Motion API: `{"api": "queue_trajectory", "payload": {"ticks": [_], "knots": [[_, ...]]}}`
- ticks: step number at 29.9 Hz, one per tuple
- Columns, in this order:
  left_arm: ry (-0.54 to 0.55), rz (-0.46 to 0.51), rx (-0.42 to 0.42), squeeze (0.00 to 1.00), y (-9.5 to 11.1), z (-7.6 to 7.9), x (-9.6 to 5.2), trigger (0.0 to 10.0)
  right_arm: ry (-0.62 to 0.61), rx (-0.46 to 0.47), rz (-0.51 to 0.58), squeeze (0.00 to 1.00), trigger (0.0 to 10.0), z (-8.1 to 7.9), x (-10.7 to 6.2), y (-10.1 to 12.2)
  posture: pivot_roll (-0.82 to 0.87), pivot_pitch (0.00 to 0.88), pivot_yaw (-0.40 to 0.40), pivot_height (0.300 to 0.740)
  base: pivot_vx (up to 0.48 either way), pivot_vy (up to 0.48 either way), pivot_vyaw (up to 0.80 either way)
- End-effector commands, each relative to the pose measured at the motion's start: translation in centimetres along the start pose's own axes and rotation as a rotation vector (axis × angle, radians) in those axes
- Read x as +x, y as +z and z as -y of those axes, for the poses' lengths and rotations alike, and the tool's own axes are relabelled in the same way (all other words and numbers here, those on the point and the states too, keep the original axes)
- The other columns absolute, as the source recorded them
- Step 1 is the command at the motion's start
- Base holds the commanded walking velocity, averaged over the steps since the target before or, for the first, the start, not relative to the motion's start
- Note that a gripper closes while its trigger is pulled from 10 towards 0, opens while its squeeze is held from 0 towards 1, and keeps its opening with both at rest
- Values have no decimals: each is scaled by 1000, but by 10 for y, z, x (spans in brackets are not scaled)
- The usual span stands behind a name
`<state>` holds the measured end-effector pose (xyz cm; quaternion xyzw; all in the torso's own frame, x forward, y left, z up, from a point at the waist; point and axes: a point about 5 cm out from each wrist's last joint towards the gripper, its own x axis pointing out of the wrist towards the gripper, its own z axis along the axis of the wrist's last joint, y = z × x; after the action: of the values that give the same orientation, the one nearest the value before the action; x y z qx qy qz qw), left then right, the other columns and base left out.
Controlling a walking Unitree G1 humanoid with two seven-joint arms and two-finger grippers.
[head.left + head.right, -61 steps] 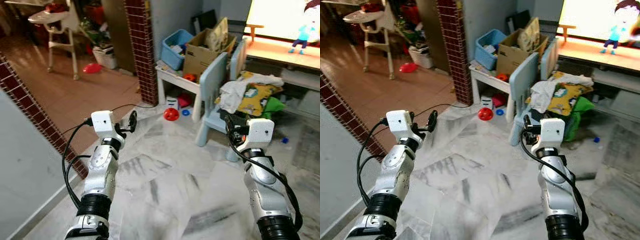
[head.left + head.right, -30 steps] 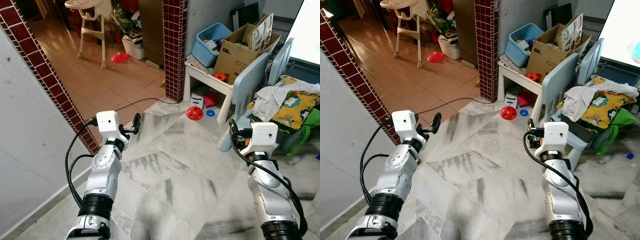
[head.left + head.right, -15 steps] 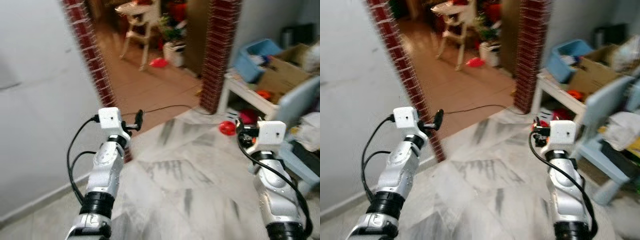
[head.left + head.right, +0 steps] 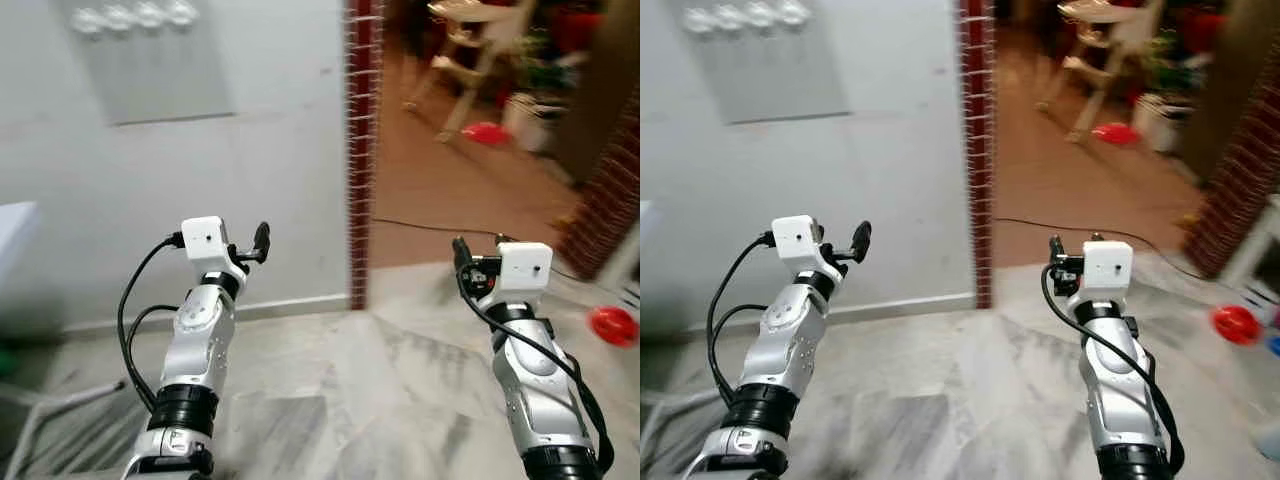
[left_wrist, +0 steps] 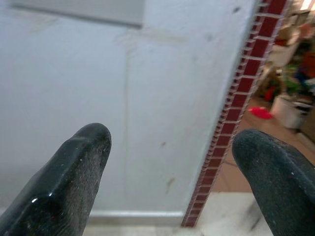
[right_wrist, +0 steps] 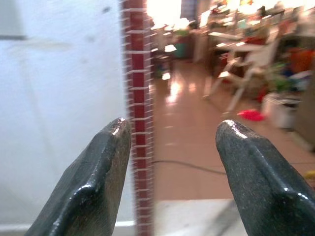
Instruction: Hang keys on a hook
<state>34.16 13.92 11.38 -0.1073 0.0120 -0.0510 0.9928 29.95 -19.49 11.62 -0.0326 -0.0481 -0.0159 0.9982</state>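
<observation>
Swinging leftward, the head camera has moved off the toy corner: the blue bin, cardboard box and pale blue chair seen earlier are gone, and a white wall (image 4: 250, 170) stands on the left. That is the robot turning, not the things shifting.

From the left eye, the landmark is the red brick edge (image 4: 358, 150) of that wall. Up on the wall, well to the left of it, a grey plate (image 4: 150, 62) carries a row of pale rounded knobs (image 4: 130, 16), likely the hooks the task means, though blur hides their shape. Beyond the edge a tiled room opens, with a high chair (image 4: 478, 40) and a red thing (image 4: 486, 132) on its floor. The left gripper (image 4: 260, 240) is raised before the wall left of the edge, the right gripper (image 4: 462, 255) right of it, over marble floor. A red ball (image 4: 608, 325) lies far right.

The right eye gives the same layout: plate (image 4: 765, 70) up left, brick edge (image 4: 978, 150) mid-frame.

The left wrist view shows its two black fingers (image 5: 64, 182) spread apart with bare wall between them and the brick edge off to one side. No keys sit between them.

The right wrist view shows its fingers (image 6: 93, 182) likewise parted and empty, the brick edge framed between them.

I judge the turn has brought the hanging place into sight, but I cannot tell where the keys are, so fetching them seems to remain. No brand, label or lettering is legible anywhere now.
</observation>
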Motion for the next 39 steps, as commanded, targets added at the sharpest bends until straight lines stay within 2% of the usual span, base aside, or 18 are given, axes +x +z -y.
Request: {"api": "queue_trajectory", "payload": {"ticks": [1, 16, 39], "knots": [[-2, -9, -2, 0, 1, 3, 2, 10000, 1, -3, 2, 0, 10000, 1, 0, 2, -112, 0, 51, 740, 0, 0, 800], [5, -36, 18, 0, -2, 1, 0, 10000, 15, -5, -3, 0, 10000, 1, -2, 2, -108, 0, 49, 740, 0, 0, 800], [3, -43, -1, 0, -3, 4, -2, 10000, 22, -13, -8, 0, 10000, 4, -3, 3, -105, 0, 38, 740, 0, 0, 800]]}}
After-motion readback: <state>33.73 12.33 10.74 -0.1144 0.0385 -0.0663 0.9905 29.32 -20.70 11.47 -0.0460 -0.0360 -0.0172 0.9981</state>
